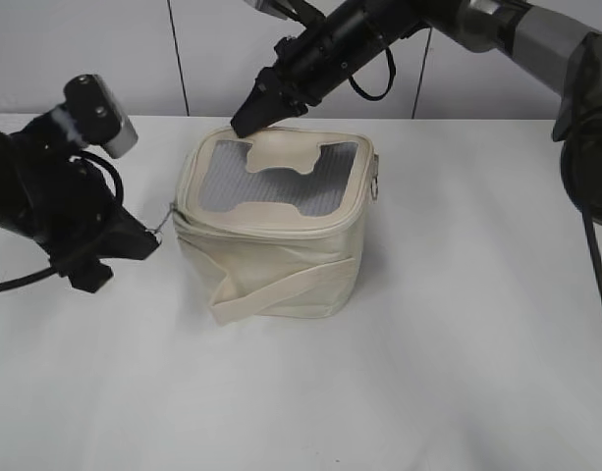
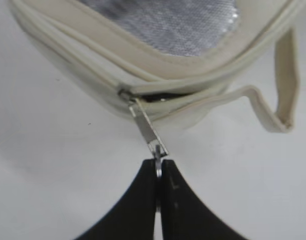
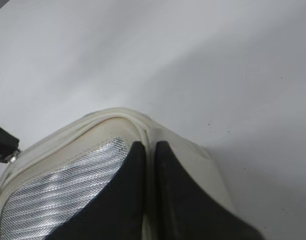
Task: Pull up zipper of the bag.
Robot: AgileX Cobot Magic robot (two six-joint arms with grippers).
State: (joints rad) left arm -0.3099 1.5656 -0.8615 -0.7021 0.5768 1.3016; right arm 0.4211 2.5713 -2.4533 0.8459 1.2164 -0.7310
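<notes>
The left claw is pinched tight on the little metal ring at the end of the zipper pull. The pull is a small silver tab, and it sticks out from the left corner of the bag toward the claw. Right behind the pull, the zipper shows a small dark gap where it is open. The bag is cream colored and sits in the middle of the white table. It has a shiny silver mesh patch on its top and a loose strap hanging across its front. The right claw comes down from above at the back left edge of the bag's top. Its two black fingers are squeezed close together, pinching the lid's raised cream edge between them.
</notes>
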